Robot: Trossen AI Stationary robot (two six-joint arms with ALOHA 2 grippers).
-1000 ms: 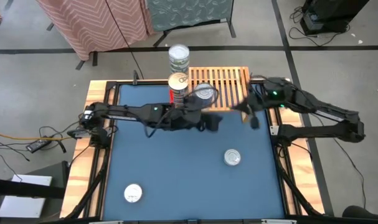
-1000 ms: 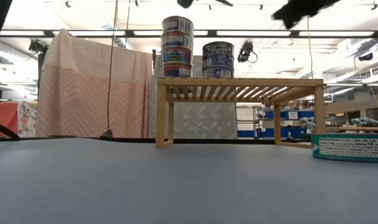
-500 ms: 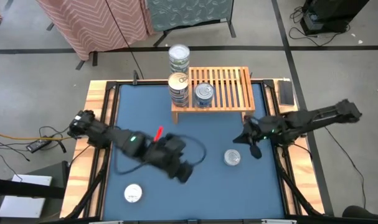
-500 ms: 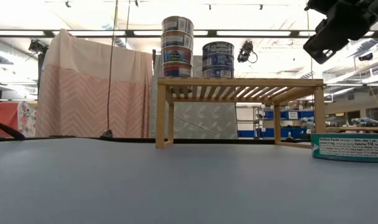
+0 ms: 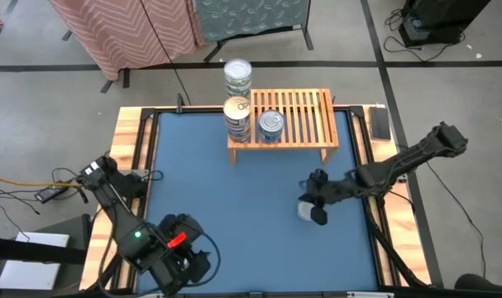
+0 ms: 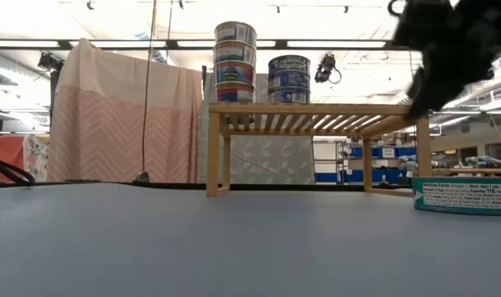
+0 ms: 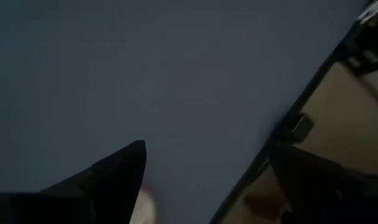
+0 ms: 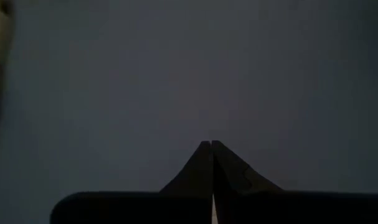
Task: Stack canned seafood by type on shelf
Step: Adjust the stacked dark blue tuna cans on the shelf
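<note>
The light-wood shelf (image 5: 292, 116) stands at the table's far edge and carries two stacks of cans at its left end (image 5: 236, 116) (image 5: 270, 124). One more can top (image 5: 237, 74) shows just beyond it. A loose silver-topped can (image 5: 303, 212) with a teal label (image 6: 463, 196) lies right of centre. My right gripper (image 5: 317, 209) (image 8: 212, 146) hangs shut above and beside it. My left gripper (image 5: 188, 263) (image 7: 204, 149) is open over the near left corner. A pale edge (image 7: 146, 202) shows between its fingers. The can under it is hidden in the high view.
Bare blue mat (image 5: 234, 190) stretches from the shelf to the near edge. The shelf's right half (image 5: 308, 112) holds no cans. A wooden frame (image 5: 131, 132) runs around the table. A phone-like dark slab (image 5: 380, 124) lies on the right rail.
My left gripper has swung from in front of the shelf toward the table's near left corner, rolling as it went, and now covers the loose can there. My right gripper, still shut, has come down from the shelf's right end toward the near edge and turned over the right-hand loose can.
</note>
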